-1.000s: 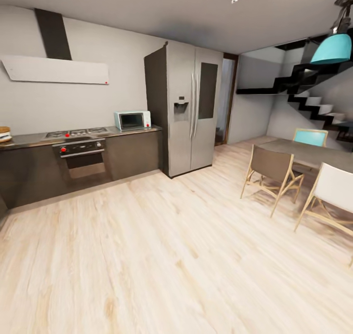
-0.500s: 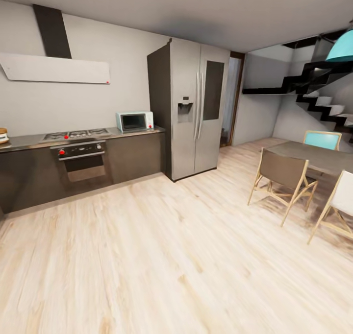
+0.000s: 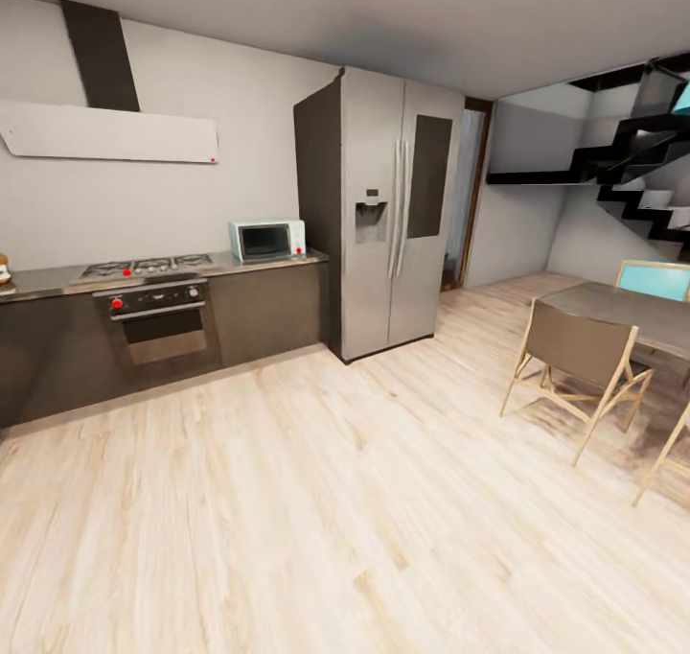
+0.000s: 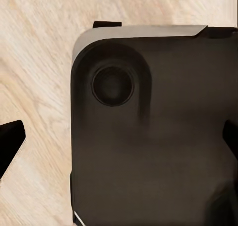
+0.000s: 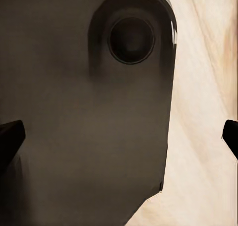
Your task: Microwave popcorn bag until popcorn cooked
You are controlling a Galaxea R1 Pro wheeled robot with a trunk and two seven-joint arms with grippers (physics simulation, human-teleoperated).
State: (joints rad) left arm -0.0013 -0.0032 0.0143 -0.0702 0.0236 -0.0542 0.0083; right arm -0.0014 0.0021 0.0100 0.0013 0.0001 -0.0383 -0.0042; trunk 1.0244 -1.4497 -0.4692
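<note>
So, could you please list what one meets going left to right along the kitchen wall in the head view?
Gas hob → microwave → refrigerator → doorway → staircase.

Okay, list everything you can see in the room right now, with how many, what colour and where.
microwave: one, pale blue, on the countertop beside the fridge
countertop: one, grey, along the wall over dark cabinets
gas hob: one, steel, set in the countertop
oven: one, black, under the hob
hood: one, white, on the wall
fridge: one, grey, right of the cabinets
table: one, grey, at the right
chairs: at least three, brown, turquoise, one cut off
staircase: one, black, far right
floor: pale wood
robot base: dark, below both wrist cameras
</note>
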